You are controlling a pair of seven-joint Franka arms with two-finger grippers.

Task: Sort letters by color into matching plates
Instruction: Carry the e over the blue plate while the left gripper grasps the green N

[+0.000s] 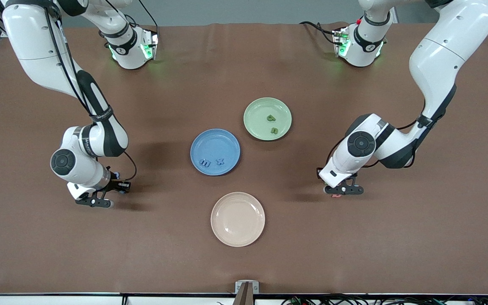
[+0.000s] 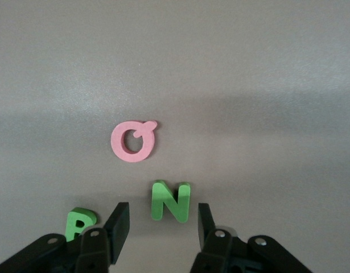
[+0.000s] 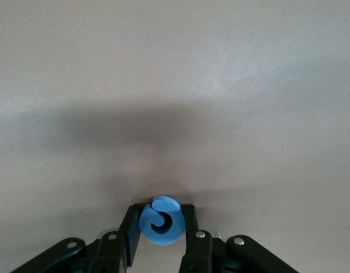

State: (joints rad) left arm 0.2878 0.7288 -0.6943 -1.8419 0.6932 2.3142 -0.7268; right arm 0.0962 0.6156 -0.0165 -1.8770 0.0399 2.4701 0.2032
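Two white arms with glossy rounded shells, black joint bands and round dark grey caps at the wrists. Green lights at both bases; thin black cables along the links. Black two-finger grippers with silver screws

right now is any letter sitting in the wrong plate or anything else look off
Nothing stands out. The blue plate holds only two blue letters, the green plate only two green letters, and the cream plate lies bare. The right gripper grips a blue letter; the left gripper straddles a green N.
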